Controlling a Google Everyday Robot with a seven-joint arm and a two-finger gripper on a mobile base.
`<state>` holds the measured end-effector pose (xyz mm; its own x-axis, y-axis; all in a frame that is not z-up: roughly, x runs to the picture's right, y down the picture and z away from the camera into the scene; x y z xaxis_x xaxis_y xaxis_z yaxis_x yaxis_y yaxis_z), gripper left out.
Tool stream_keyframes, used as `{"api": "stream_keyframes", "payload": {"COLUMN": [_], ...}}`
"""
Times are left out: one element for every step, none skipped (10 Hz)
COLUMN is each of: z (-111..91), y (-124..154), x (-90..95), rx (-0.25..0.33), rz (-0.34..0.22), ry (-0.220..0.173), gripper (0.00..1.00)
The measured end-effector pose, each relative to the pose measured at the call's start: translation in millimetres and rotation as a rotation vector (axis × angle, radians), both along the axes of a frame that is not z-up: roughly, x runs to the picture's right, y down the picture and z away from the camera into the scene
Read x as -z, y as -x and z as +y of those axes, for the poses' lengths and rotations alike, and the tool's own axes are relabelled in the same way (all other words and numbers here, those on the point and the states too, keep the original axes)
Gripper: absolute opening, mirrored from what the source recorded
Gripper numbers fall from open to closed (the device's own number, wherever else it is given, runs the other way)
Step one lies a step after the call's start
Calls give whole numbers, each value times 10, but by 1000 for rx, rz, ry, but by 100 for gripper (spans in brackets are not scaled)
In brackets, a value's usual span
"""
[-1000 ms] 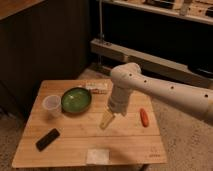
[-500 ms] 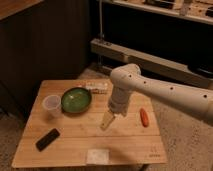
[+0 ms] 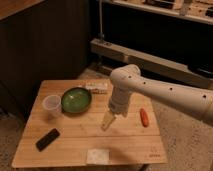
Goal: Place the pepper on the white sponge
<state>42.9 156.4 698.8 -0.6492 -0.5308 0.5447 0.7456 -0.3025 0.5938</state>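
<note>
The pepper [image 3: 144, 116], small and red-orange, lies on the wooden table [image 3: 75, 137] near its right edge. The white sponge [image 3: 98, 156], a flat off-white pad, lies near the table's front edge, in the middle. My gripper [image 3: 107, 122] hangs from the white arm over the table's middle, left of the pepper and above and behind the sponge. It touches neither of them.
A green bowl [image 3: 76, 100] sits at the back middle, with a clear plastic cup [image 3: 52, 106] to its left. A whitish packet [image 3: 96, 87] lies behind the bowl. A black phone-like slab [image 3: 48, 139] lies at the front left. Dark shelving stands behind the table.
</note>
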Motion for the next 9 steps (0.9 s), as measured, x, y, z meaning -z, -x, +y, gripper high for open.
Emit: {"api": "stream_keyframes", "payload": {"z": [-2,-8,-35,-150,-254,-350,-495,-628,-688], "y": [-7,-10,-21,-71,-137,-217,-338,-512,-668], "x": [-12,-20,-41,-139,-231,-326,-469,-636,-760], "rx": [-3,-7,-15,-44,-70,-89,-119,-163,-204], "rz": [4,12,31,79,109,136,174,222,260], "ry": [0,-3,-13,-45,-67,-89,-123,-160,-186], "gripper": [80,80,80,80,80,80,80,80,80]}}
